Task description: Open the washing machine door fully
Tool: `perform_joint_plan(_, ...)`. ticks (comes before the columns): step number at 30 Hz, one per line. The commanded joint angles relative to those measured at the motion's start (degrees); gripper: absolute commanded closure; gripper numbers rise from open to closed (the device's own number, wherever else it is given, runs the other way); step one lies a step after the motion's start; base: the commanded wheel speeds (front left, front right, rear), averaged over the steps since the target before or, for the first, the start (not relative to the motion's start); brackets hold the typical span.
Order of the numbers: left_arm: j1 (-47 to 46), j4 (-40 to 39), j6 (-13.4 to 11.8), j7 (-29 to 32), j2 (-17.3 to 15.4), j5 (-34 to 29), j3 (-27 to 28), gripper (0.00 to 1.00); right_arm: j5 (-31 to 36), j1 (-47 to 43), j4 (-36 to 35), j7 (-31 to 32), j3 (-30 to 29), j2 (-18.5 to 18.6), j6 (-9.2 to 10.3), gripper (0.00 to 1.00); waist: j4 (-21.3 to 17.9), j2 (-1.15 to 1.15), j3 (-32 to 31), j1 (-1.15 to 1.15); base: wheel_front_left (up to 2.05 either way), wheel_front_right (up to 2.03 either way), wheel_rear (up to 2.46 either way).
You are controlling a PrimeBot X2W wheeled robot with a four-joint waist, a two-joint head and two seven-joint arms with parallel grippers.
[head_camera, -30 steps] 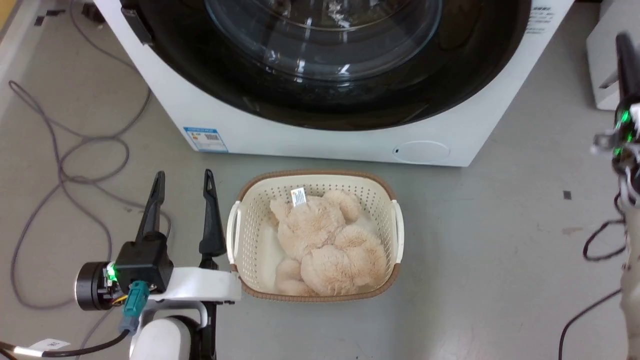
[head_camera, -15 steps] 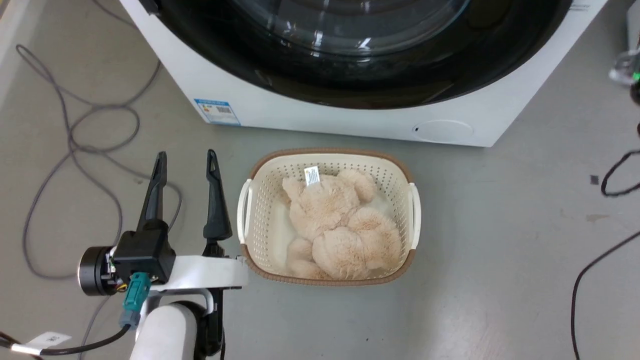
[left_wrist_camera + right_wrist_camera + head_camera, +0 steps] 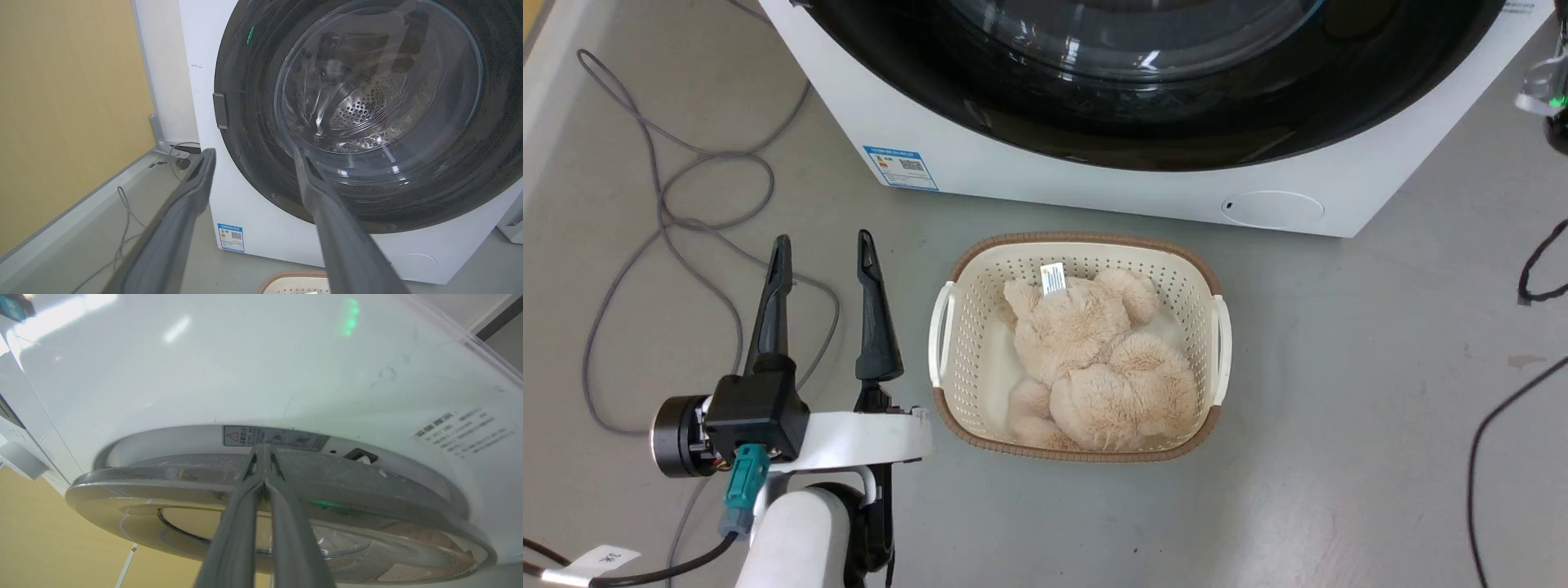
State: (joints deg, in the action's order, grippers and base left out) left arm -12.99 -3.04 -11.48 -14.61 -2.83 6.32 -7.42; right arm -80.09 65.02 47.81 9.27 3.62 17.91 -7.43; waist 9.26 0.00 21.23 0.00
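Observation:
The washing machine door (image 3: 1143, 122) is a glossy black ring around a clear glass bowl, set in the white machine front (image 3: 1094, 188) at the top of the head view. In the right wrist view I see the door (image 3: 184, 486) edge-on, with a narrow gap between its rim and the white front. My right gripper (image 3: 261, 451) is shut, its tips lying over that rim below a warning label (image 3: 276, 437). My left gripper (image 3: 823, 241) stands open over the floor, left of the basket. It faces the door (image 3: 253, 122) with nothing between its fingers (image 3: 318, 192).
A cream basket (image 3: 1086, 238) holding a beige plush bear (image 3: 1094, 359) stands on the grey floor just before the machine. Grey cables (image 3: 670, 212) loop at the left and a black cable (image 3: 1486, 457) at the right. A yellow wall (image 3: 61, 102) stands left of the machine.
The head camera has shifted, so machine and basket sit further right and higher in the picture. The right gripper's finger has gone past the upper right edge. The left gripper has stayed open.

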Motion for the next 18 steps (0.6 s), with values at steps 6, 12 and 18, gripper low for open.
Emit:
perform_joint_plan(6,-0.2,0.4,0.3,-0.4,0.0,-0.1,0.3,0.0,-1.4,0.1,-0.4,3.1,2.3,0.9,-0.06,1.0,-0.7,0.0,-1.1,0.0,0.0,0.0,0.0)
perform_joint_plan(12,0.0,0.7,0.8,-0.4,0.0,-0.4,0.5,0.0,-2.3,-1.4,-2.2,7.0,4.3,1.3,-0.06,1.0,-1.0,0.0,-1.8,0.0,0.0,0.0,0.0)
perform_joint_plan(18,0.3,0.8,1.0,-0.4,0.0,-0.4,0.3,0.0,-2.3,-0.8,-1.4,4.7,4.3,1.6,-0.06,1.0,-0.7,0.0,-1.9,0.0,0.0,0.0,0.0)
